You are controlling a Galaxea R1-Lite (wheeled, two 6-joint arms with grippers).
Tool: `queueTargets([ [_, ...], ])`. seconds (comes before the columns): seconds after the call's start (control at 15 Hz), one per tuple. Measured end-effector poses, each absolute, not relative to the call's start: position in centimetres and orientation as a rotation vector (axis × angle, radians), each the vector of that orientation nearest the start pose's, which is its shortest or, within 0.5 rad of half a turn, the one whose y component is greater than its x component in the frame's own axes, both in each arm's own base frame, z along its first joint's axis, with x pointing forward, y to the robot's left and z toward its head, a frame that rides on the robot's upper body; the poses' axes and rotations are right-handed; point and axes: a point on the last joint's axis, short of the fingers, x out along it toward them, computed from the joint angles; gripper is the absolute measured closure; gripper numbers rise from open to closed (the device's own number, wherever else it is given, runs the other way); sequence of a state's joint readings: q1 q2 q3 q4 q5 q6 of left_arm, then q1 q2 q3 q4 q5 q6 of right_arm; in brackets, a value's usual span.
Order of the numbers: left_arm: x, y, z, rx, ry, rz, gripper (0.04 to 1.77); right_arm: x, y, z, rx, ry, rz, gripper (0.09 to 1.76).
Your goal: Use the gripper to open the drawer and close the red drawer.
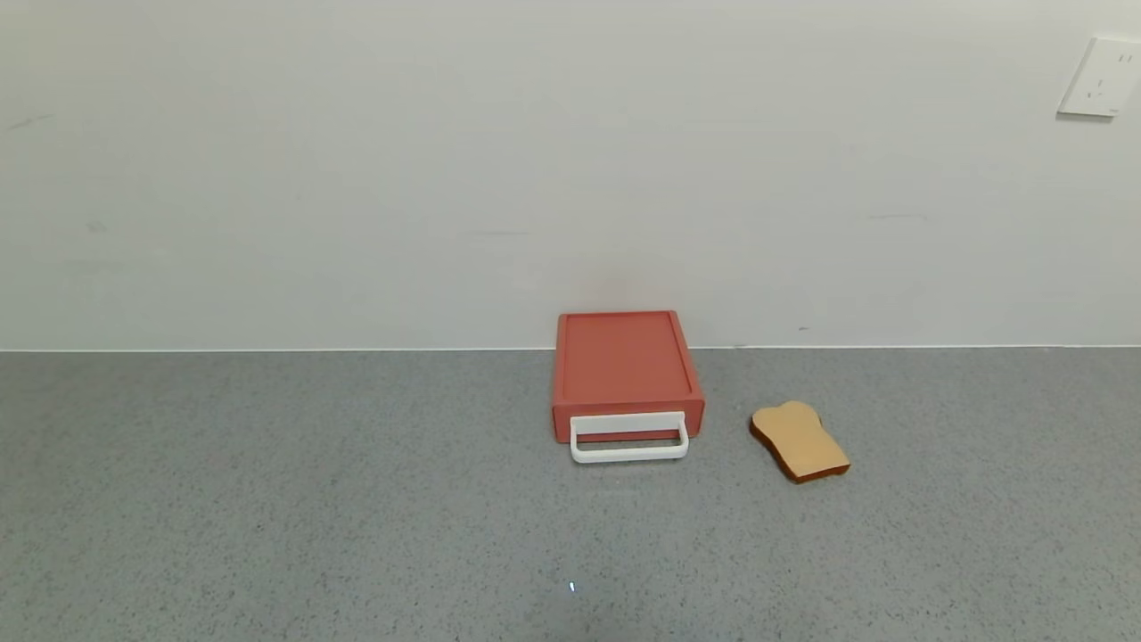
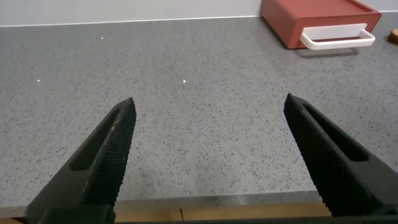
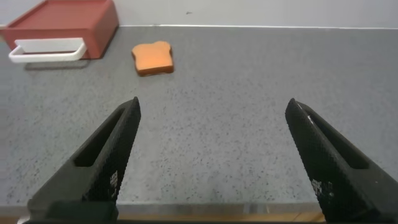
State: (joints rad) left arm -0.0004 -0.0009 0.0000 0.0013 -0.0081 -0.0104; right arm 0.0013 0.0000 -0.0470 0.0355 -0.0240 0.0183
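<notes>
The red drawer (image 1: 626, 370) is a flat brick-red box against the back wall on the grey counter, its tray pushed in and its white loop handle (image 1: 629, 438) facing me. It also shows in the left wrist view (image 2: 317, 18) and the right wrist view (image 3: 65, 22). Neither gripper shows in the head view. My left gripper (image 2: 208, 106) is open and empty, well above the counter's front edge, far from the drawer. My right gripper (image 3: 213, 107) is open and empty, also at the front edge.
A tan toast-shaped slice (image 1: 799, 440) lies flat on the counter (image 1: 267, 499) just right of the drawer; it also shows in the right wrist view (image 3: 153, 58). A white wall socket (image 1: 1100, 78) is at the upper right of the wall.
</notes>
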Motion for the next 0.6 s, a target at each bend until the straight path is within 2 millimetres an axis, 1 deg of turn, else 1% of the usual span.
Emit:
queueTargets([
  [0.13, -2.29, -0.02, 7.53, -0.011, 0.001, -0.009, 0.09, -2.44, -0.01, 7.93, 0.015, -0.002, -0.004, 0.14],
  [0.6, -2.29, -0.02, 7.55, -0.011, -0.001, -0.008, 0.09, -2.31, 0.0, 7.65, 0.015, -0.003, 0.004, 0.14],
])
